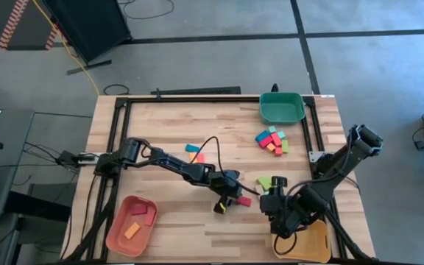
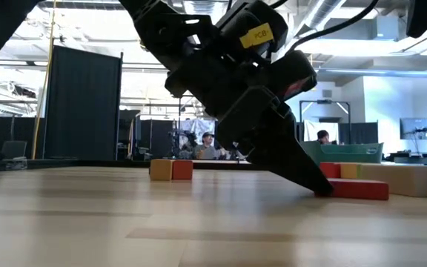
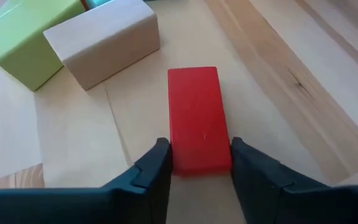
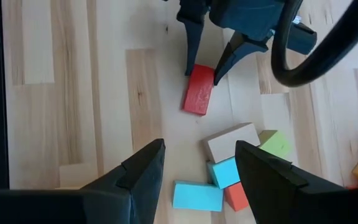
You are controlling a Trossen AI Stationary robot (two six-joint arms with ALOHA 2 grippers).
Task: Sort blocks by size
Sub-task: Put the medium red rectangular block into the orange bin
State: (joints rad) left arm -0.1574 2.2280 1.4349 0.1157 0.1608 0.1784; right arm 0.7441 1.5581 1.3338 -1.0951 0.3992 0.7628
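A red bar-shaped block (image 3: 194, 112) lies flat on the wooden table near its middle, with my left gripper (image 3: 199, 149) shut on its near end. Just past it lie a pale tan block (image 3: 104, 40) and a green block (image 3: 23, 43). My right gripper (image 4: 199, 149) hangs open above the table, close to the right of the red block (image 4: 199, 96), and touches nothing. More blocks sit in a cluster (image 1: 271, 140) toward the far right, and a few more (image 1: 193, 152) near the centre. My left gripper pinches the red block's two long sides (image 3: 179, 163) between its two fingers, at the end nearest the gripper. The fingers slant down from the table's left and lie along the bar. The block (image 2: 354, 190) rests flat on the table.
A green tray (image 1: 282, 108) stands at the far right. A salmon tray (image 1: 116, 235) with a few blocks is at the near left, and a yellow tray (image 1: 315, 243) sits under the right arm. Light blue and orange blocks (image 4: 197, 196) lie below my right gripper.
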